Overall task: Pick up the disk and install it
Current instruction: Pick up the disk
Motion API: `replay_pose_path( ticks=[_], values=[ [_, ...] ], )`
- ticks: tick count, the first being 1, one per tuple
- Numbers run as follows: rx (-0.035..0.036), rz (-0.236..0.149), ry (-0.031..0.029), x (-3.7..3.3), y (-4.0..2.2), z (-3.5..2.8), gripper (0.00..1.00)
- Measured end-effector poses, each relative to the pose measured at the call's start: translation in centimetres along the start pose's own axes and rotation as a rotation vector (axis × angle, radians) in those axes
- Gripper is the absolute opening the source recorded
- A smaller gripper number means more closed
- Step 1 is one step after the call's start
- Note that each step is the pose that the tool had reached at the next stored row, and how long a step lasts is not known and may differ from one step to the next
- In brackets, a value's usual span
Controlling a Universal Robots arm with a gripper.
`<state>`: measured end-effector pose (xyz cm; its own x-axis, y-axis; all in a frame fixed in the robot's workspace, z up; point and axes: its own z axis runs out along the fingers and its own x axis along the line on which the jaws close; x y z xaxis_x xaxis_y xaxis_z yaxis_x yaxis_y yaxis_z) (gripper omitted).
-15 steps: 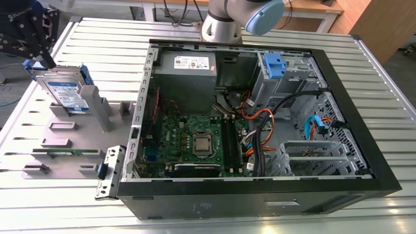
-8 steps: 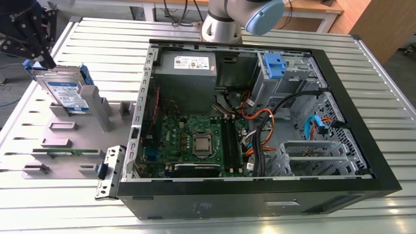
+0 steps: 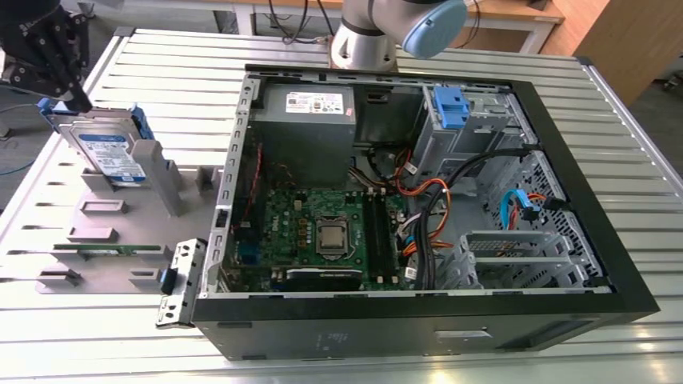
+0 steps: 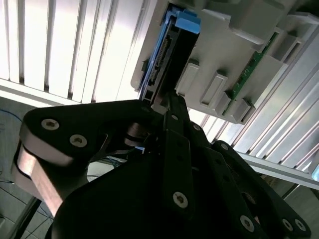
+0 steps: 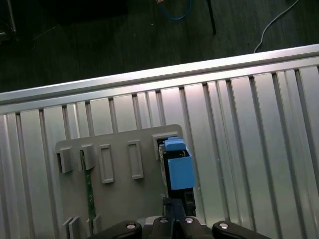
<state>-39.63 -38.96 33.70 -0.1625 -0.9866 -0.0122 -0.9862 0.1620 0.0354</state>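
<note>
I have the gripper (image 3: 77, 96) at the upper end of the disk (image 3: 107, 148). The disk stands on edge in a slot of the gray holder (image 3: 117, 220) on the table (image 3: 320, 356), to the exterior view's left of the open computer case (image 3: 581, 168). In both wrist views the gripper lines up with the disk's thin edge, but I cannot tell whether the jaws are spread, pressed together or pinching it.

I judge the step in hand to be the grasp. To do it well, I want the jaws square across the disk's flat faces and centred on its end, without crushing the blue rail (image 5: 178, 172). The hold should be firm before any lift. The pull should run straight along the slot, so the disk does not bind against the holder's walls.
</note>
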Motion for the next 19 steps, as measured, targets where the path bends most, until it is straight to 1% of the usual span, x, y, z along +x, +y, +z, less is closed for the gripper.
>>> replay_pose_path(
  ticks=[1,3,4,5,6,7,10,13,19],
  values=[
    [-0.0004,-0.003,-0.0031,0.00,0.00,0.01,0.11],
    [-0.0004,-0.003,-0.0037,0.00,0.00,0.02,0.11],
    [-0.0007,-0.003,-0.0057,0.01,0.00,0.01,0.11],
    [-0.0017,-0.004,-0.0117,0.02,-0.01,0.02,0.11],
    [-0.0024,-0.004,-0.0157,0.01,0.00,0.01,0.11],
    [-0.0025,-0.004,-0.0167,0.00,0.00,0.02,0.11],
    [-0.0025,-0.004,-0.0173,0.00,0.00,0.14,0.11],
    [-0.0033,-0.006,-0.0201,-0.01,-0.01,0.22,0.11],
    [-0.0032,-0.006,-0.0203,-0.10,0.01,0.25,0.11]
  ],
)
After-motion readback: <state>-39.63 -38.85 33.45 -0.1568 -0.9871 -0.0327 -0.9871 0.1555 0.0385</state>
